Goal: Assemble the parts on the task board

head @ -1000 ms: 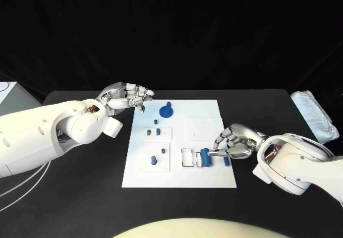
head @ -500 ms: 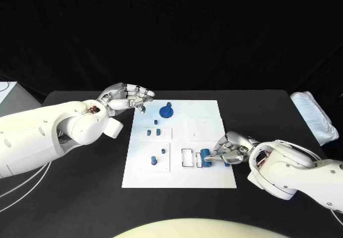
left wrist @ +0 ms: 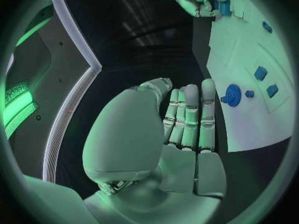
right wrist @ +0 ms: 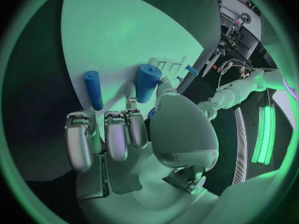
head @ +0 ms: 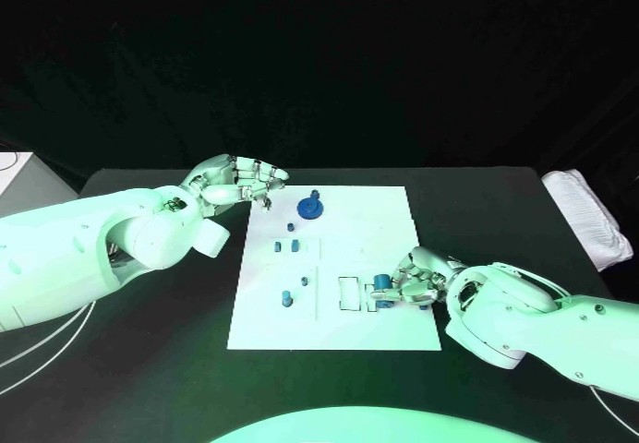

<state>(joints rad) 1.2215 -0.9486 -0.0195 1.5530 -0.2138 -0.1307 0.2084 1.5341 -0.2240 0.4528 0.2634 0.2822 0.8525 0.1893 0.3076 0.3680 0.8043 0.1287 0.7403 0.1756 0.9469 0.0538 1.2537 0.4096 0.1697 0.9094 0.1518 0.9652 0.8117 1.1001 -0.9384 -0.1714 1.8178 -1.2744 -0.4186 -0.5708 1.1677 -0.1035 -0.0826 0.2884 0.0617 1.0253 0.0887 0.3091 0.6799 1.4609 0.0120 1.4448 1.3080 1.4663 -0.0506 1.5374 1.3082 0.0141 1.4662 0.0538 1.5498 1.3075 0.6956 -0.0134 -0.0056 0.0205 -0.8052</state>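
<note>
The white task board [head: 386, 217] lies mid-table. My right hand [head: 415, 281] is held above its near right part and pinches a blue cylinder [head: 382, 281] beside the white slot frames [head: 349, 293]. In the right wrist view the cylinder [right wrist: 147, 82] sits between thumb and fingertip, and a second blue cylinder [right wrist: 93, 89] lies flat on the board. My left hand [head: 240, 181] hovers off the board's far left corner, fingers curled in on nothing. A round blue part [head: 310, 207] stands at the board's far side, and smaller blue parts [head: 285, 246] sit in recesses on the left half.
A white folded bag [head: 587, 218] lies at the table's right edge. A white box [head: 21, 181] stands at the far left. The left wrist view shows the board [left wrist: 249, 109] and the round blue part [left wrist: 231, 94].
My right hand has moved a little left and down, still closed on the blue cylinder, which sits about where it was. The left hand has not moved.
</note>
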